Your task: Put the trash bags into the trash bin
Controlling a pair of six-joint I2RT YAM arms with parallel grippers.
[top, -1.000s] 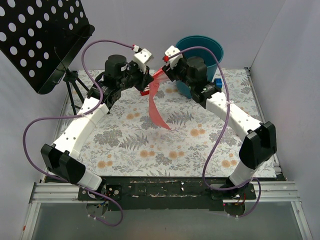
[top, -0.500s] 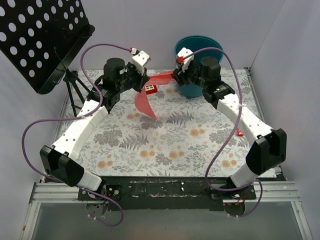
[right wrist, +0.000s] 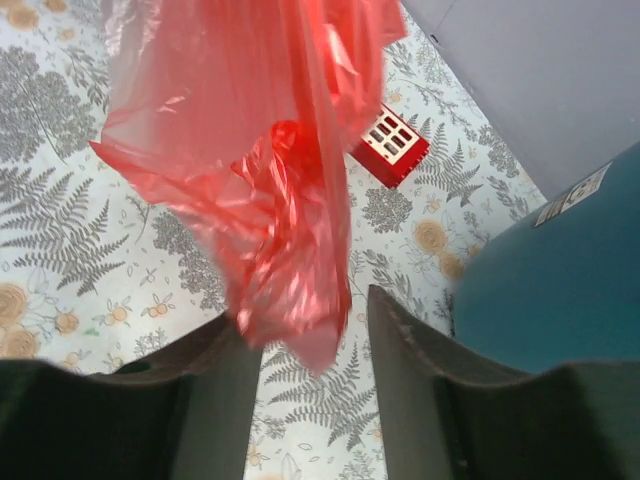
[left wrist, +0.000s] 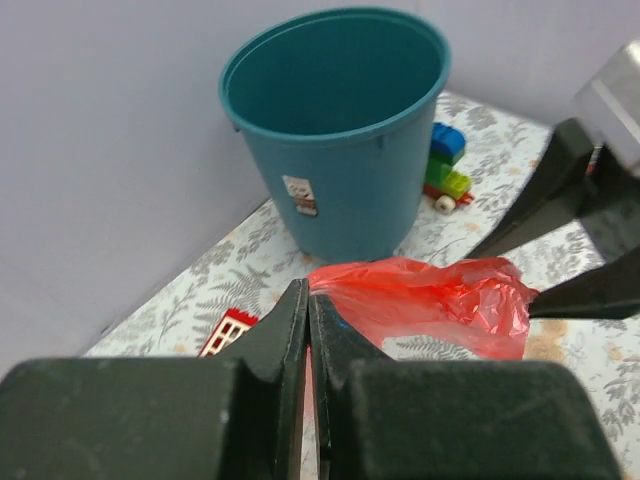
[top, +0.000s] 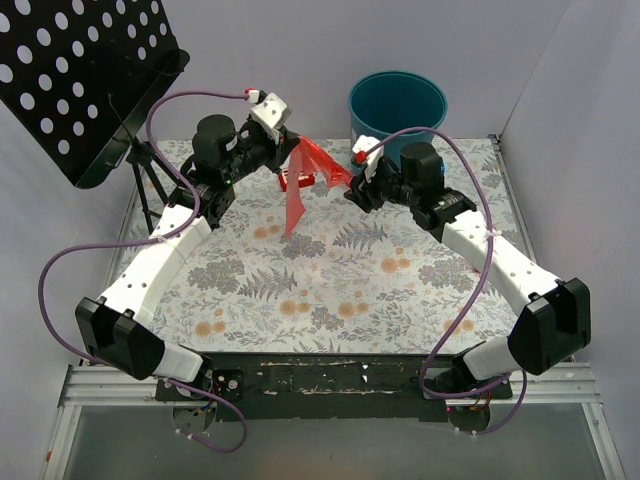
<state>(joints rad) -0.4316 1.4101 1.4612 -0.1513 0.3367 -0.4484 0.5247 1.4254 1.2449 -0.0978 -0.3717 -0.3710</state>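
A red-pink trash bag (top: 312, 163) hangs above the floral table between both arms, one end trailing down. My left gripper (top: 290, 152) is shut on its upper edge; in the left wrist view the film (left wrist: 430, 298) bunches out past the closed fingertips (left wrist: 308, 300). My right gripper (top: 349, 186) is open, and the bag's lower tip (right wrist: 300, 300) hangs between its fingers (right wrist: 215, 370), brushing the left one with a gap to the other. The teal trash bin (top: 397, 100) stands upright and empty at the back, behind the right gripper (left wrist: 590, 290).
A small red block with a white grid (top: 295, 181) lies on the table under the bag. A toy of coloured blocks (left wrist: 446, 168) sits beside the bin. A black perforated music stand (top: 80, 70) on a tripod fills the back left. White walls enclose the table.
My right gripper has moved from beside the bin down toward the table's middle, its jaws narrowing around the bag's end. The left gripper has lifted the bag slightly back and left.
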